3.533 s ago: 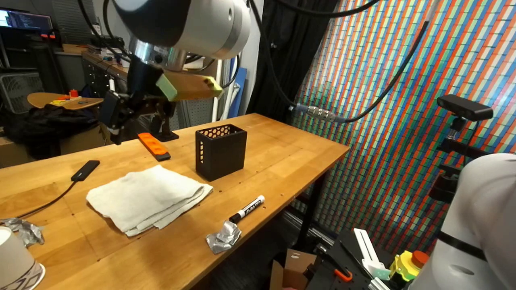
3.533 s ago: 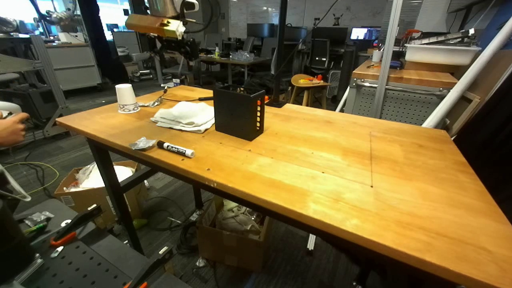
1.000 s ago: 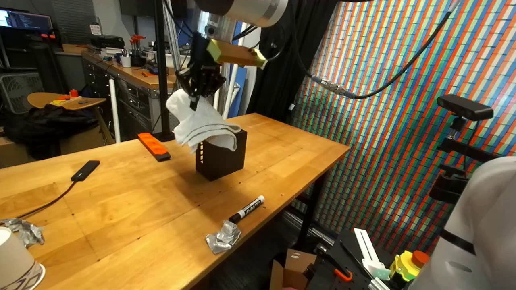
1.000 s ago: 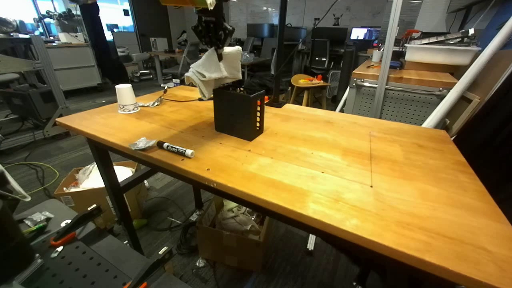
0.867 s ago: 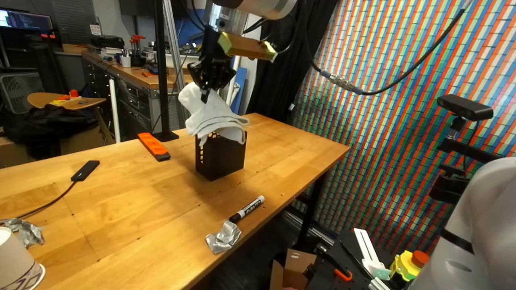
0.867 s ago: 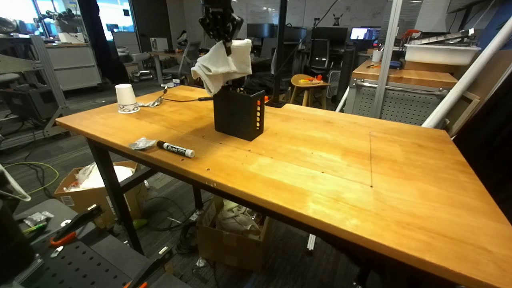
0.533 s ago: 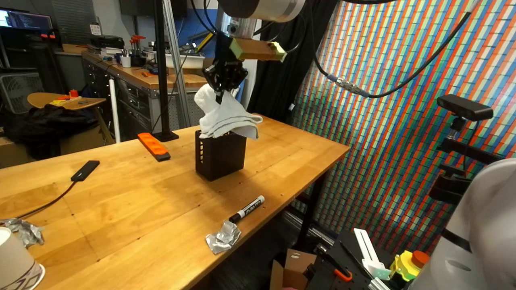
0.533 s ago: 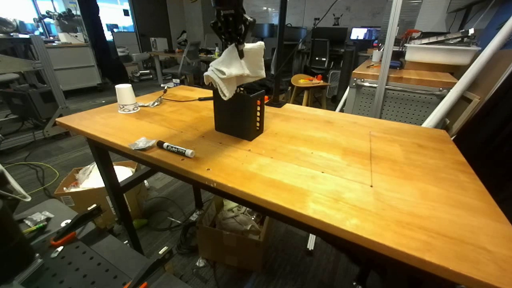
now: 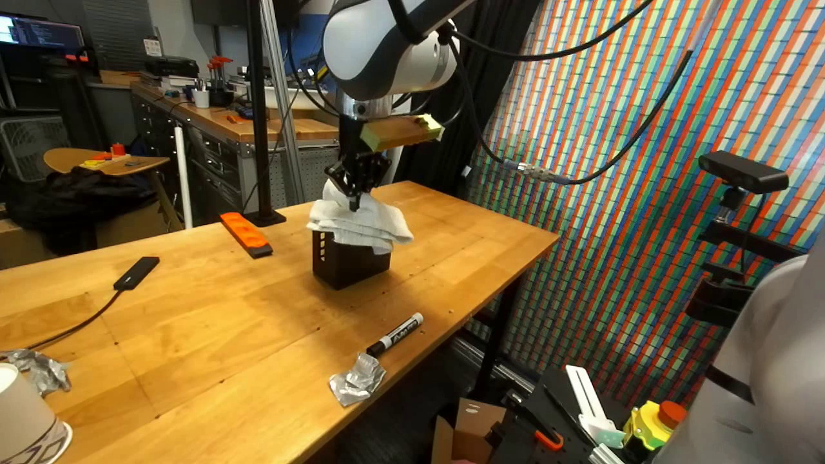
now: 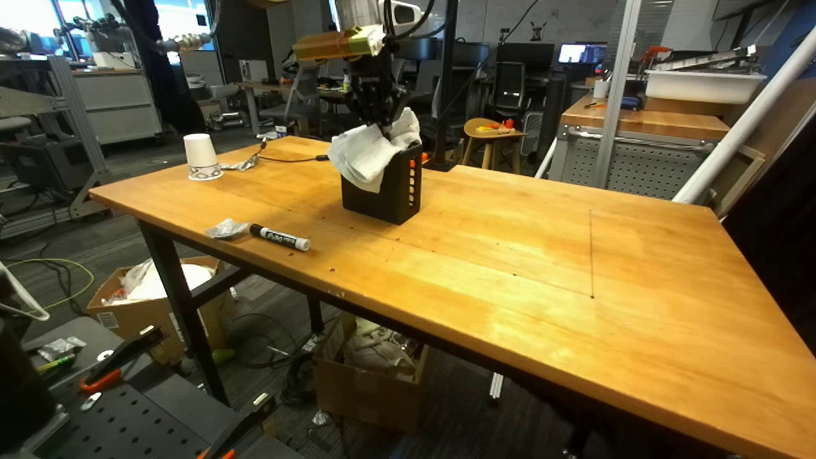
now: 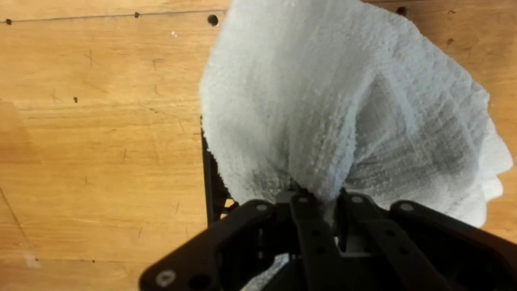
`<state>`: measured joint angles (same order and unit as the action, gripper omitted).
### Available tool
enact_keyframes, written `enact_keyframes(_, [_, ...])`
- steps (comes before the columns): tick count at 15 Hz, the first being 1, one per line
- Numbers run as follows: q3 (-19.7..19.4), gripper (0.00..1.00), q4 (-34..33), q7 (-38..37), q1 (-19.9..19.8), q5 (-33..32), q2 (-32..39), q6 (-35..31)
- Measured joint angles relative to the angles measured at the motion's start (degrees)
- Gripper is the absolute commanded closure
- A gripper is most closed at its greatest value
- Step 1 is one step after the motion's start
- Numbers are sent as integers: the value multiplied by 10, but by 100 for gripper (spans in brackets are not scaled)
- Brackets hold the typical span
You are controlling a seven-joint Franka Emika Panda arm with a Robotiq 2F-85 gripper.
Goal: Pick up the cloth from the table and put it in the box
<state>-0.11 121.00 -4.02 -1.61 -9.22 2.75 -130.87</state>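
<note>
White cloth (image 10: 361,159), pinched in the gripper (image 10: 386,130), droops corner-down over the box (image 10: 390,194), long axis unclear.

In an exterior view, windows (image 10: 182,16) glared white, pale sheen marked the table (image 10: 510,319), and the floor (image 10: 465,414) lay dim. A soft shadow fell beside the box (image 10: 394,192). In the wrist view, the dark gripper (image 11: 321,200) was blurred.

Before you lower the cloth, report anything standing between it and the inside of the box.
No separate object visibly blocks it. The cloth, gripped by the tool, is over the box. The box's own rim looks like the only hindrance: folds spread past it and hang down outside in both exterior views. The inside is mostly hidden.
</note>
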Motion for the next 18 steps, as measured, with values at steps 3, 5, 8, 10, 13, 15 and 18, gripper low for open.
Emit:
enact_keyframes(3, [0,97,-5,0,3,0,18,0])
enact_keyframes(5, [1,97,-5,0,6,0,25,0])
enact_keyframes(8, [1,97,-6,4,11,0,35,0])
enact_keyframes(10, [3,97,-5,9,13,1,44,0])
enact_keyframes(13, [3,97,-4,30,12,20,55,2])
enact_keyframes(15, [3,97,-4,59,9,46,55,7])
enact_keyframes(18, [3,62,-5,103,2,86,55,18])
